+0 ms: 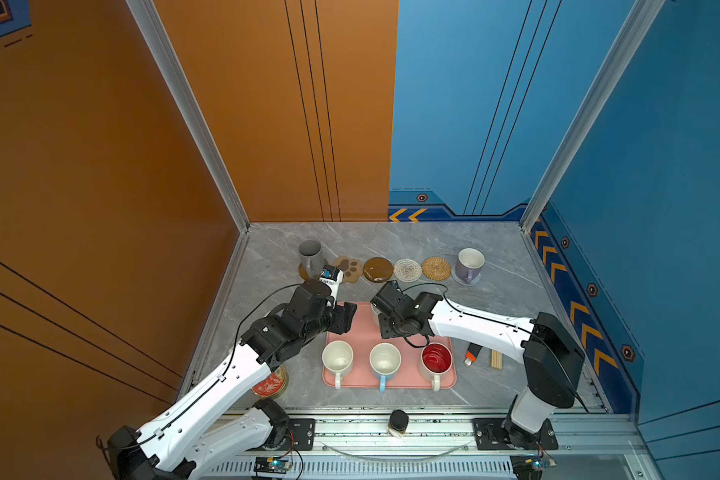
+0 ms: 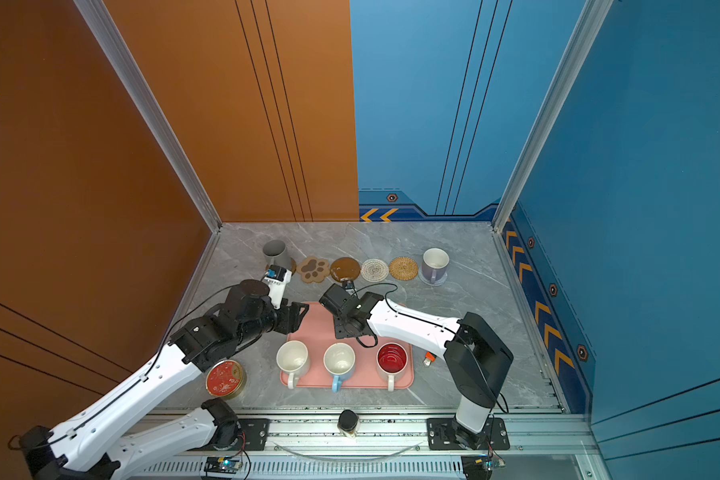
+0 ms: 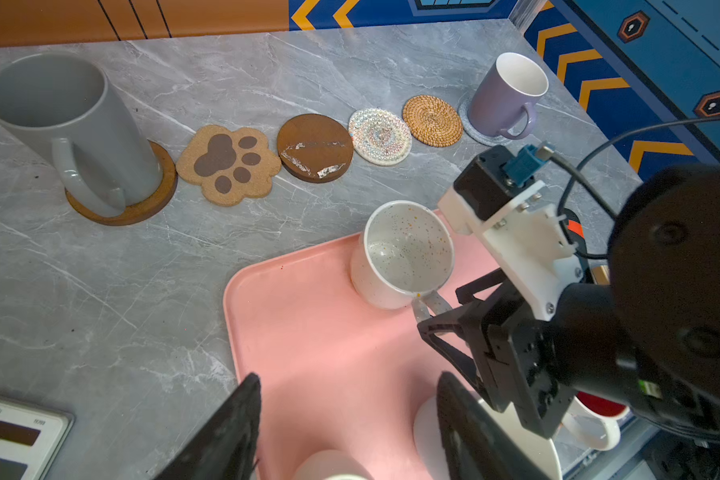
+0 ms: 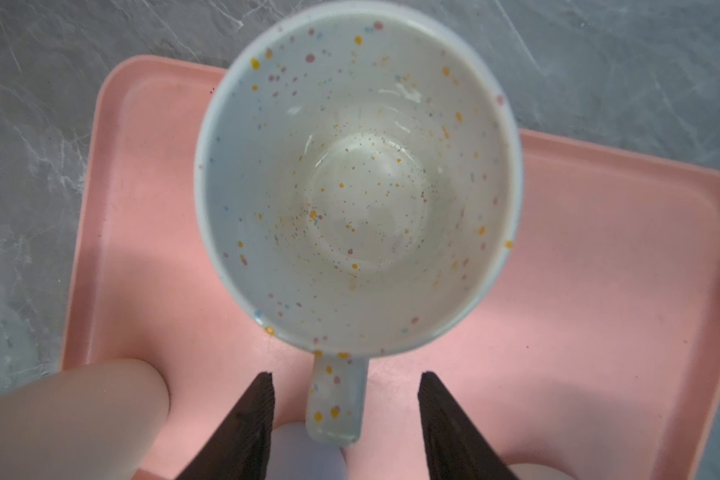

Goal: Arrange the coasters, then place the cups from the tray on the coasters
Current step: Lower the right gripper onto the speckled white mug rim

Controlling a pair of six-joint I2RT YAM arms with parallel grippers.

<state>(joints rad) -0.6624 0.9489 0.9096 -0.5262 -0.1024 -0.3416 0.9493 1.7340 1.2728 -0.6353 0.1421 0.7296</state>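
Observation:
Coasters lie in a row at the back. The grey cup stands on a brown disc, then come the paw coaster, a brown disc, a white woven round and a rattan round. The lavender cup stands on a grey-blue one. The pink tray holds the speckled cup, a white cup, a light blue cup and a red-inside cup. My right gripper is open, its jaws either side of the speckled cup's handle with gaps. My left gripper hangs open and empty over the tray's left part.
A red-topped tin sits under my left arm at the front left. An orange-and-black marker and wooden sticks lie right of the tray. A dark jar stands on the front rail. Walls close three sides.

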